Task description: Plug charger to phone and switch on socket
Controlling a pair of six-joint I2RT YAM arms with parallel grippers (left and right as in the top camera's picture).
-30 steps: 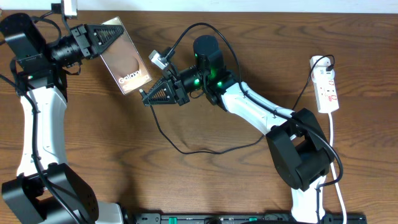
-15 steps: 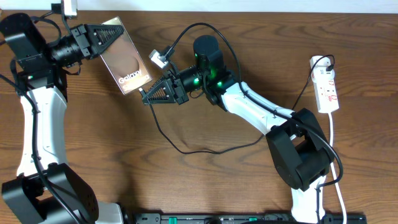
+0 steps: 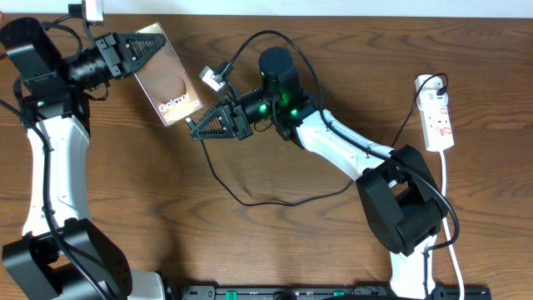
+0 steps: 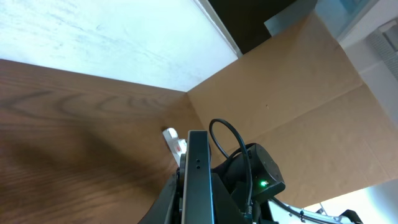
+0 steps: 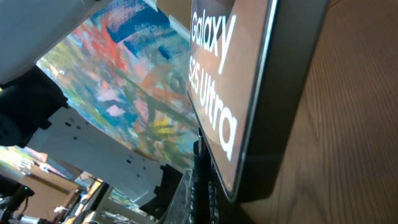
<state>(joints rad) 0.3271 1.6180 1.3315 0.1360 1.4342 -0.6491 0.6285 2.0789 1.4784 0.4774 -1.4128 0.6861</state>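
In the overhead view my left gripper point(image 3: 155, 44) is shut on the phone point(image 3: 171, 87), which it holds tilted at the back left with the brownish "Galaxy" screen up. The left wrist view shows the phone point(image 4: 198, 174) edge-on between that gripper's fingers point(image 4: 169, 205). My right gripper point(image 3: 193, 129) sits at the phone's lower corner, shut on the end of the charger point(image 3: 250, 202), whose thin black cable loops across the table. In the right wrist view the phone point(image 5: 249, 74) fills the frame just above the right gripper point(image 5: 208, 186). The plug tip itself is hidden. The white socket point(image 3: 439, 117) lies at the far right.
The socket's white cord point(image 3: 447, 192) runs toward the front edge beside the right arm's base point(image 3: 404, 208). A camera with its thick black cable point(image 3: 210, 79) is mounted by the right wrist. The left arm point(image 3: 50, 158) stands along the left side. A white wall borders the table's back edge.
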